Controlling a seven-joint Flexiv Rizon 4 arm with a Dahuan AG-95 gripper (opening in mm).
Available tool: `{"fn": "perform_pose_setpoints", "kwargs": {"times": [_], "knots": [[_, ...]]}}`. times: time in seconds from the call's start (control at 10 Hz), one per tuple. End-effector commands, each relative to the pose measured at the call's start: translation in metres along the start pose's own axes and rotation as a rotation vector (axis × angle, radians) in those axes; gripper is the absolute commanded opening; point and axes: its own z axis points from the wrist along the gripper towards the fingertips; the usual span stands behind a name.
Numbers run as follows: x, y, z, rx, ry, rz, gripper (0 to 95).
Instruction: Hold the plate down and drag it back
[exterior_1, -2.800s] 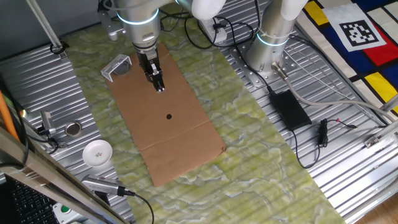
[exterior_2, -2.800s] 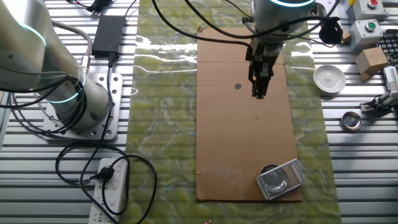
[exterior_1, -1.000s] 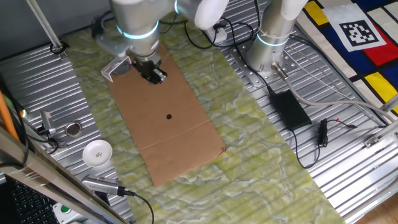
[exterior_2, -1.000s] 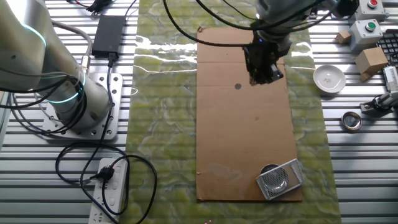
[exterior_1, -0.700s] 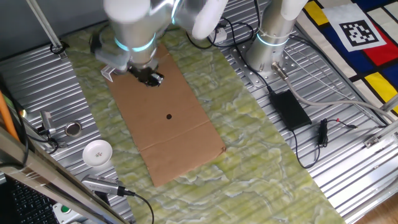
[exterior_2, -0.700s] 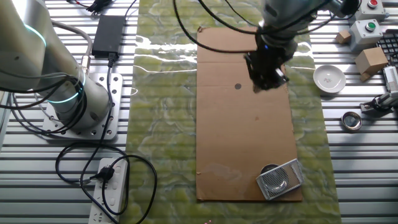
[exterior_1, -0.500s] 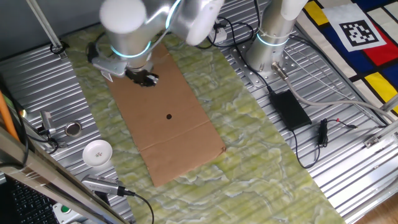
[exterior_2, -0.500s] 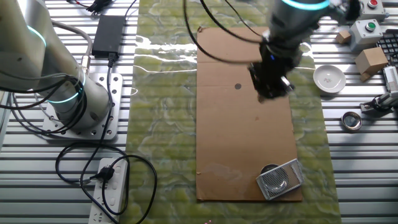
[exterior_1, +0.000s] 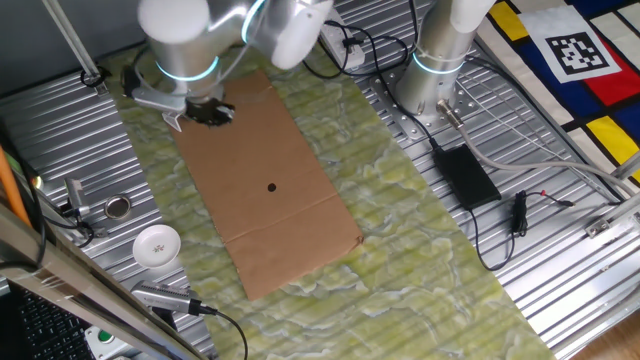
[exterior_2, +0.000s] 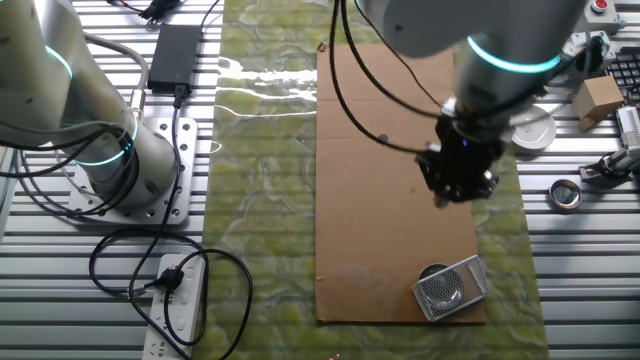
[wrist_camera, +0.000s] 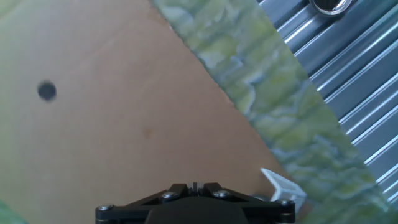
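Claw (exterior_2: 458, 188) above cardboard sheet (exterior_2: 390, 200) (grip state unclear), plate (exterior_2: 450, 287) nearby, apart.

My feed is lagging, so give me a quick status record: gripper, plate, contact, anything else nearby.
gripper: above the cardboard sheet, short of the plate; open or shut unclear
plate: lying at a corner of the sheet, apart from the gripper
contact: none visible
round dish: off the sheet, far from the plate
task step: press-down not yet begun
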Motion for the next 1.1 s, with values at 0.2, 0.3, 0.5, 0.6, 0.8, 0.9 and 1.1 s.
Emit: {"fn": "perform_pose_setpoints", "kwargs": {"times": [0.2,0.3,0.5,0.6,0.8,0.9,1.1], "knots": [[0.0173,-0.0061,0.0015,0.015,-0.004,-0.048,0.0],[0.0180,-0.0061,0.0012,0.015,-0.003,-0.047,0.0],[0.0179,-0.0061,0.0012,0.015,-0.004,-0.032,0.0],[0.0174,-0.0066,0.0010,0.013,-0.003,-0.060,0.0],[0.0154,-0.0082,-0.0019,0.000,-0.030,-0.133,0.0],[0.0154,-0.0082,-0.0019,-0.006,-0.040,-0.158,0.0],[0.0154,-0.0082,-0.0019,0.001,-0.025,-0.161,0.0]]}}
